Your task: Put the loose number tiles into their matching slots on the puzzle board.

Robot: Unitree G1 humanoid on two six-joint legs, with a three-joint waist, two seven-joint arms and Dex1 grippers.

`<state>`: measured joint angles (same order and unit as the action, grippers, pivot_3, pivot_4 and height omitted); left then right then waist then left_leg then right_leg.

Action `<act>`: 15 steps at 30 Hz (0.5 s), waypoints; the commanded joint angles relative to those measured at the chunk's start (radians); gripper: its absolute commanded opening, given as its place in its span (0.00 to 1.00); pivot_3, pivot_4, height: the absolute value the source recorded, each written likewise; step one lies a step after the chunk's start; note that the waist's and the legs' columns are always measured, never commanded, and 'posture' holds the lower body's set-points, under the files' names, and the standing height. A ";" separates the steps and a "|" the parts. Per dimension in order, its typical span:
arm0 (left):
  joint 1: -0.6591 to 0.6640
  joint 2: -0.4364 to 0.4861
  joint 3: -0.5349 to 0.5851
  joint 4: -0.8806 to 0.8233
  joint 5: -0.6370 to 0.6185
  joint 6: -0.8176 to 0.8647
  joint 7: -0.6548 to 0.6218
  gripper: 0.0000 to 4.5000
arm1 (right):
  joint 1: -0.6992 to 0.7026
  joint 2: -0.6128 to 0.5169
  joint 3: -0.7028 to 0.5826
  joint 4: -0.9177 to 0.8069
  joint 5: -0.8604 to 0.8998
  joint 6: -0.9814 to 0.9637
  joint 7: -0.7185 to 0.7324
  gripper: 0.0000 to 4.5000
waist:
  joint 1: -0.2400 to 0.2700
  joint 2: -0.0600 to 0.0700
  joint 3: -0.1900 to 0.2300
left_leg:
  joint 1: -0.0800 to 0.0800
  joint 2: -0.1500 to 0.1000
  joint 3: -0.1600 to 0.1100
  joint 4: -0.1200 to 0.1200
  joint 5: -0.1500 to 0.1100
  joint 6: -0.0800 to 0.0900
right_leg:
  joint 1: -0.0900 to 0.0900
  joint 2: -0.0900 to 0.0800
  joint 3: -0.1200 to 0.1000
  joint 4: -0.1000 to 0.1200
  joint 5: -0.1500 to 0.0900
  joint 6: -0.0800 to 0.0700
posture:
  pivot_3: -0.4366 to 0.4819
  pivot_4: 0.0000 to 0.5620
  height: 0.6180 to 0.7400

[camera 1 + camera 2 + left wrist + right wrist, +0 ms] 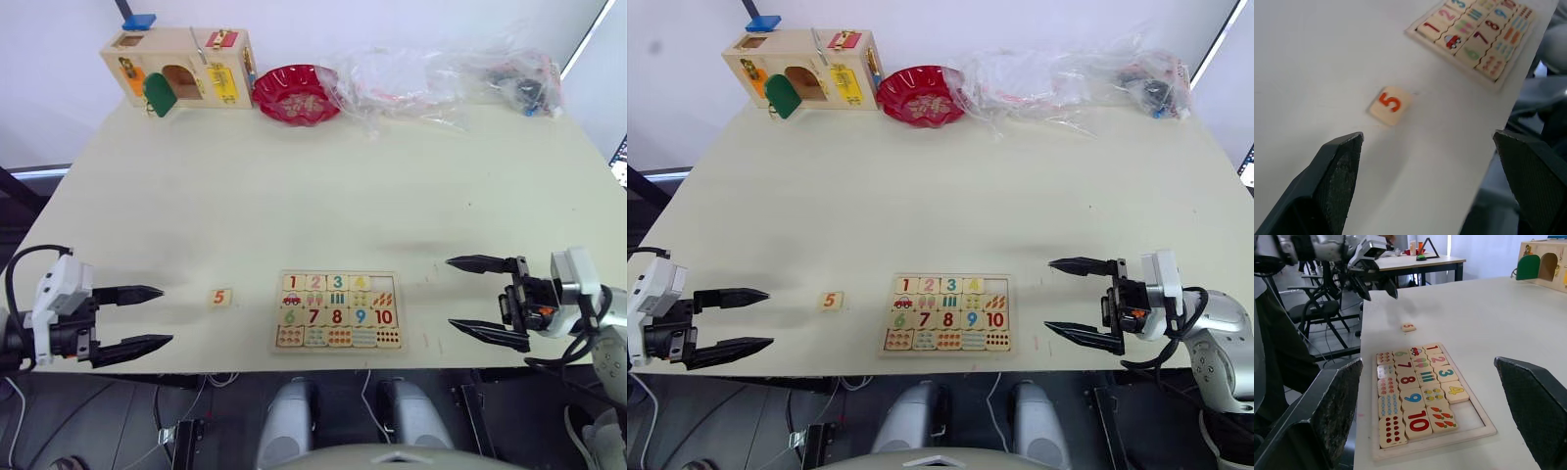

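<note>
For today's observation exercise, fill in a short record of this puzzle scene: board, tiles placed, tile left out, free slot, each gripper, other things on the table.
board: puzzle board near the table's front edge
placed: tiles 1, 2, 3, 4 in the top row
loose: 5 tile, on the table left of the board
free slot: empty slot, top row's right end
left gripper: open, empty, left of the 5 tile
right gripper: open, empty, right of the board
far edge: latch box, red bowl, plastic bags

Board (pixel 339 345) flat, top row holding tiles 1, 2, 3, 4 (pixel 1455 391), last slot (pixel 1471 414) bare; loose red 5 tile (pixel 221 297) lying left of board, apart
</note>
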<state>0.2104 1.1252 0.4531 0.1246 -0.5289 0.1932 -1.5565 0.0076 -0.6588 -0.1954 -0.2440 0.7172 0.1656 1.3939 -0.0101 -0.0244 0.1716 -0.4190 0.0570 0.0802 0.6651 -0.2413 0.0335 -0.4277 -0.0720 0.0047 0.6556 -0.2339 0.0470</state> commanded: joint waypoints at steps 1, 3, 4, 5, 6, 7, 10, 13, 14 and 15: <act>-0.169 0.034 -0.171 0.138 0.058 -0.130 -0.058 0.99 | 0.006 -0.012 -0.023 -0.052 0.034 -0.004 0.009 1.00 | 0.000 0.000 0.000 | -0.002 0.000 0.000 -0.001 0.001 0.002 | -0.001 0.000 -0.001 0.000 0.000 0.000 | 0.48 0.27 1.00; -0.250 0.033 -0.267 0.179 0.086 -0.193 -0.058 0.99 | 0.018 -0.018 -0.031 -0.064 0.041 -0.001 0.014 1.00 | 0.003 0.000 0.000 | -0.006 -0.001 -0.001 0.000 0.001 0.002 | -0.003 0.002 -0.004 0.000 0.000 0.000 | 0.48 0.27 1.00; -0.274 0.035 -0.301 0.196 0.089 -0.215 -0.058 0.99 | 0.021 -0.020 -0.034 -0.070 0.044 0.001 0.014 1.00 | 0.003 0.000 0.000 | -0.007 -0.001 0.000 0.000 0.001 0.002 | -0.003 0.002 -0.005 0.000 0.000 0.000 | 0.48 0.27 1.00; -0.301 0.030 -0.323 0.214 0.096 -0.224 -0.058 0.99 | 0.025 -0.023 -0.037 -0.074 0.046 0.002 0.014 1.00 | 0.003 0.000 0.000 | -0.009 -0.001 0.000 0.001 0.001 0.002 | -0.004 0.003 -0.007 0.000 0.000 0.000 | 0.48 0.27 1.00; -0.331 0.022 -0.342 0.238 0.108 -0.243 -0.058 0.99 | 0.027 -0.025 -0.040 -0.078 0.049 0.004 0.013 1.00 | 0.003 0.000 0.000 | -0.010 -0.001 0.001 0.002 0.001 0.002 | -0.004 0.003 -0.007 0.000 0.000 0.000 | 0.48 0.27 1.00; -0.362 0.015 -0.366 0.266 0.118 -0.270 -0.058 0.99 | 0.031 -0.028 -0.043 -0.081 0.050 0.005 0.012 1.00 | 0.003 0.000 0.000 | -0.010 -0.001 0.000 0.003 0.001 0.002 | -0.004 0.004 -0.008 0.001 0.000 0.001 | 0.48 0.27 1.00; -0.423 0.007 -0.433 0.334 0.141 -0.338 -0.058 0.99 | 0.043 -0.034 -0.051 -0.092 0.055 0.005 0.005 1.00 | 0.001 0.000 0.000 | -0.010 -0.001 0.000 0.005 0.001 0.002 | -0.004 0.005 -0.008 0.002 0.000 0.001 | 0.48 0.27 1.00; -0.464 0.003 -0.477 0.377 0.136 -0.349 -0.058 0.99 | 0.057 -0.037 -0.057 -0.103 0.056 0.003 -0.003 1.00 | 0.003 -0.001 0.000 | -0.010 -0.001 0.000 0.006 0.002 0.002 | -0.003 0.005 -0.008 0.003 0.000 0.001 | 0.48 0.27 1.00; -0.472 0.002 -0.486 0.386 0.134 -0.356 -0.058 0.99 | 0.062 -0.036 -0.058 -0.106 0.056 0.001 -0.006 1.00 | 0.003 -0.001 0.000 | -0.010 -0.001 0.000 0.006 0.002 0.002 | -0.003 0.005 -0.008 0.004 0.000 0.001 | 0.48 0.27 1.00; -0.474 0.000 -0.496 0.390 0.135 -0.368 -0.058 0.88 | 0.069 -0.036 -0.059 -0.110 0.056 -0.001 -0.010 1.00 | 0.003 -0.001 0.000 | -0.010 -0.001 0.000 0.007 0.002 0.002 | -0.003 0.005 -0.008 0.004 0.000 0.001 | 0.48 0.27 1.00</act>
<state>-0.2514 1.1217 -0.0330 0.5046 -0.3860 -0.1466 -1.5818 0.0704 -0.6833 -0.2176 -0.3120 0.7525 0.1715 1.3880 -0.0066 -0.0249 0.1714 -0.4289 0.0562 0.0797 0.6718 -0.2396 0.0353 -0.4310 -0.0668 -0.0030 0.6595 -0.2335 0.0481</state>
